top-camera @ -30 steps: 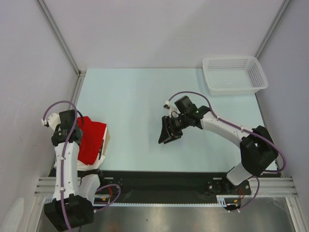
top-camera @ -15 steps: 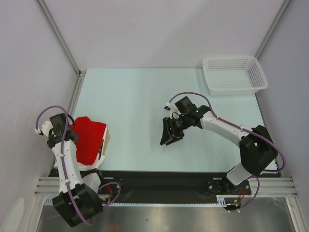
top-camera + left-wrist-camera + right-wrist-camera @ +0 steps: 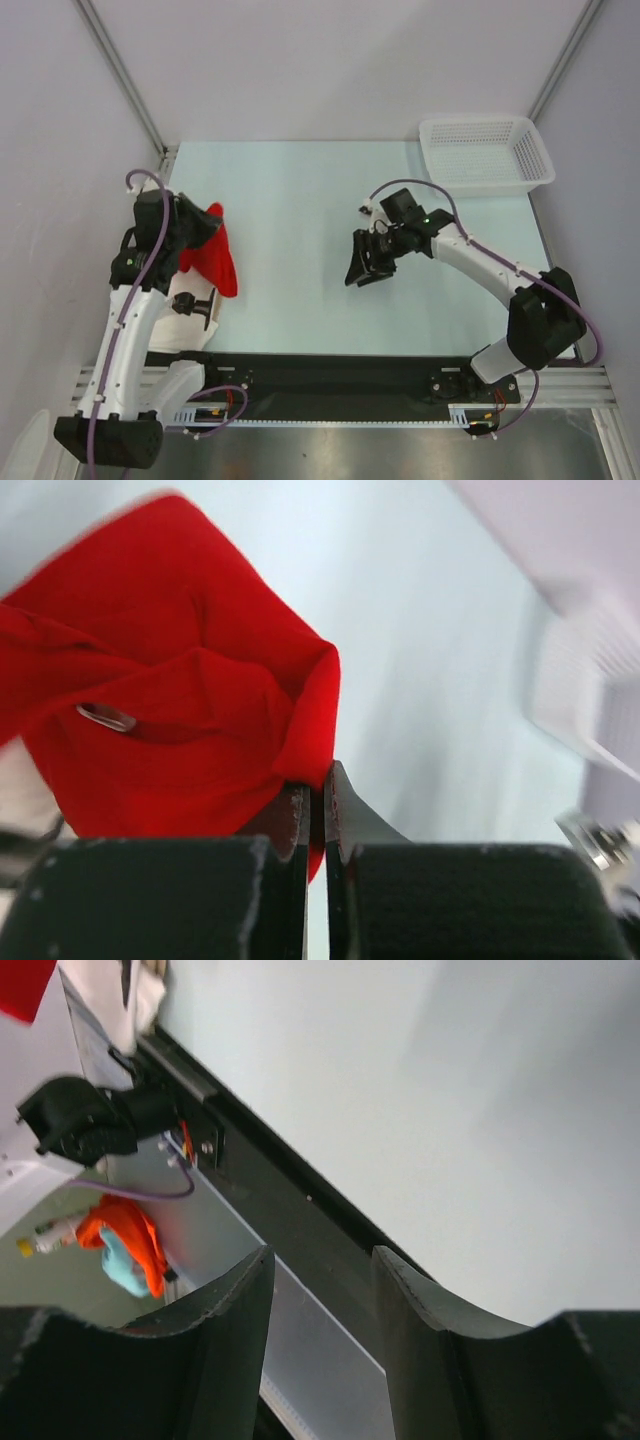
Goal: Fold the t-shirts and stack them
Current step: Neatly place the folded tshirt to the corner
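Under the left hand (image 3: 316, 792), clamped in it, hangs the red t-shirt (image 3: 170, 705).

Seen from above: left arm (image 3: 128, 318) and right arm (image 3: 482, 266), white tubular links, black joint housings. A purple cable (image 3: 152, 250) runs along each, looping free near the wrist. left pincer (image 3: 316, 805): matte black fingers, flat inner faces, tapered tips. right pincer (image 3: 320, 1280): black fingers, curved, rounded tips.

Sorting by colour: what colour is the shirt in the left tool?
The t-shirt is plain bright red; left wrist view.
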You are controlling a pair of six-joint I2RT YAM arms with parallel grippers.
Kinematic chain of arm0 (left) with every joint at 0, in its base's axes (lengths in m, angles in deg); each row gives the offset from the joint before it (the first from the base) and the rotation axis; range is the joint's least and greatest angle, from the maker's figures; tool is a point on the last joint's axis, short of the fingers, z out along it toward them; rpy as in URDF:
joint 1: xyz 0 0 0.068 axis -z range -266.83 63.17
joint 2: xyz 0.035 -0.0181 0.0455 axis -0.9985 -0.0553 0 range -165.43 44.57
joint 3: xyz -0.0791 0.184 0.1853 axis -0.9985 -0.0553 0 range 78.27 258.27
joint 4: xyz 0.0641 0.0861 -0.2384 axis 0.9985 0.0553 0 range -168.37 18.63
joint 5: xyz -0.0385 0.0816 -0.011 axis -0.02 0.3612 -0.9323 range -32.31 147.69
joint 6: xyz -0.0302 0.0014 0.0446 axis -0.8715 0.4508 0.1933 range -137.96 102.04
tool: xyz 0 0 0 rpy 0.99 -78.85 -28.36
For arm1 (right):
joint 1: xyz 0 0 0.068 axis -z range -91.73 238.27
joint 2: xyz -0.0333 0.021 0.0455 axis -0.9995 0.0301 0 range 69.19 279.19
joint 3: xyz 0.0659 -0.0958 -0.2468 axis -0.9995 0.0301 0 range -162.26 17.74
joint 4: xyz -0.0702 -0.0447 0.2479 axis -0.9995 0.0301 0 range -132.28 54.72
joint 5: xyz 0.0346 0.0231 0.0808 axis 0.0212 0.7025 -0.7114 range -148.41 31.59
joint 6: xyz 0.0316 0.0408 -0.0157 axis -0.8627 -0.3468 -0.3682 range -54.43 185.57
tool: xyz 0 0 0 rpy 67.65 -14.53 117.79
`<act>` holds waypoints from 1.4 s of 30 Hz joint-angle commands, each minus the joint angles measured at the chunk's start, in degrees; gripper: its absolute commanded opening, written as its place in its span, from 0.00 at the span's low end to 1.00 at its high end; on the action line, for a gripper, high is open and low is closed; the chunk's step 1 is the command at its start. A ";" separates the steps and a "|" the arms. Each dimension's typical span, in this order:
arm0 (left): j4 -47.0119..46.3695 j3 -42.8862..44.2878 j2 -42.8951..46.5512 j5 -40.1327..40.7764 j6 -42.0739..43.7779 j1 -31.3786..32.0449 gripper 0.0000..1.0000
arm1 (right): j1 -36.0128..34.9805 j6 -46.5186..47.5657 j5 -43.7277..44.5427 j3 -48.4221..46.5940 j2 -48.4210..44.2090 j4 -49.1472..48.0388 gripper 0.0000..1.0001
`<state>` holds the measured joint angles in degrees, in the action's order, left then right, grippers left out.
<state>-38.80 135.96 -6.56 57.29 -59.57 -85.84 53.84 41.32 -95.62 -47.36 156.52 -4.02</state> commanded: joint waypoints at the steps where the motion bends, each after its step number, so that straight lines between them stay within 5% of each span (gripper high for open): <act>1: -5.56 8.56 -3.17 -5.92 -1.11 6.81 0.00 | 5.49 1.22 2.84 -3.10 -5.32 3.13 0.50; 12: -12.13 21.41 -15.04 -28.05 -4.27 21.84 0.00 | 19.49 4.65 4.95 -4.24 -14.29 9.46 0.52; 18: -14.07 6.85 -18.73 -39.75 1.78 22.03 0.00 | 21.08 4.04 5.13 -4.69 -15.61 10.69 0.53; 25: -20.32 -6.01 -30.68 -39.05 11.89 14.66 0.00 | 20.20 2.73 -0.49 2.16 -13.94 5.08 0.68; 34: -16.45 3.39 -45.00 -37.92 20.34 10.17 0.00 | 14.23 -2.73 -1.82 7.89 -6.04 -10.47 0.75; 42: -14.62 10.05 -46.86 -29.05 23.22 6.74 0.00 | 10.01 -4.06 3.80 -1.67 5.73 -7.78 0.69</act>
<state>-53.42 140.31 -52.64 24.50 -41.10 -77.55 65.55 37.24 -94.94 -42.75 160.27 -11.45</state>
